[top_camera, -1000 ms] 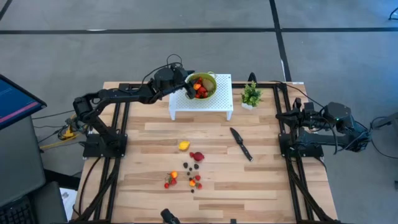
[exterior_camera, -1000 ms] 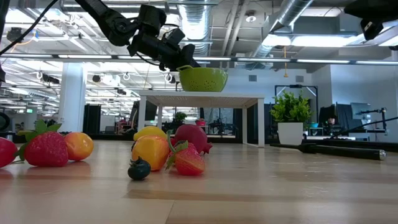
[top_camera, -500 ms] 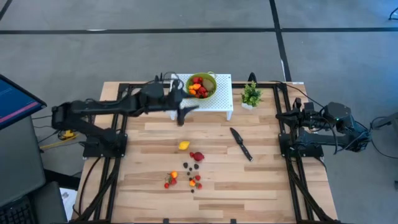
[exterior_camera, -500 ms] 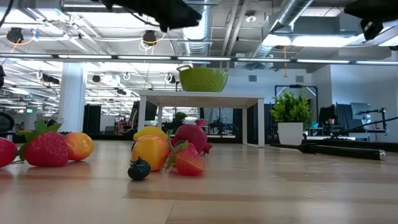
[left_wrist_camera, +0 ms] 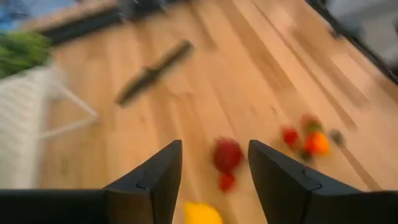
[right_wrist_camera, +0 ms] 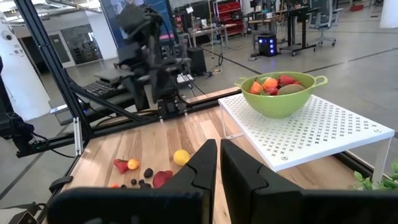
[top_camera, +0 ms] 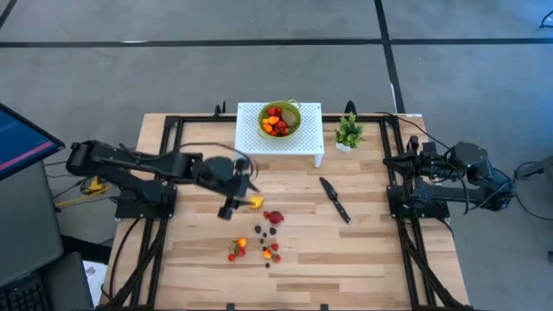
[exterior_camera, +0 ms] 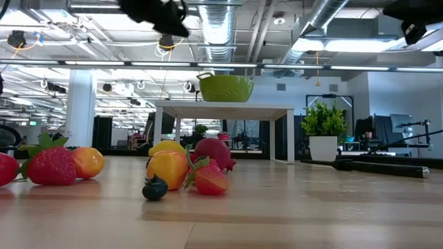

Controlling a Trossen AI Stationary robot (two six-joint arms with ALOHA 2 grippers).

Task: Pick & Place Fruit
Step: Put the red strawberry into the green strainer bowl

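Left gripper (top_camera: 230,207) above fruit (top_camera: 256,202) (fingers apart), right gripper (right_wrist_camera: 219,163) parked

High view: overhead, straight down on the whole table (top_camera: 363,259). Low view: at tabletop level, close behind the loose fruit (exterior_camera: 166,169), facing the white stand (exterior_camera: 221,111) and the room. Left wrist view: angled down, near the boards. Right wrist view: from the table's edge, looking across — it shares stand, green colander (right_wrist_camera: 281,93) and fruit with the others.
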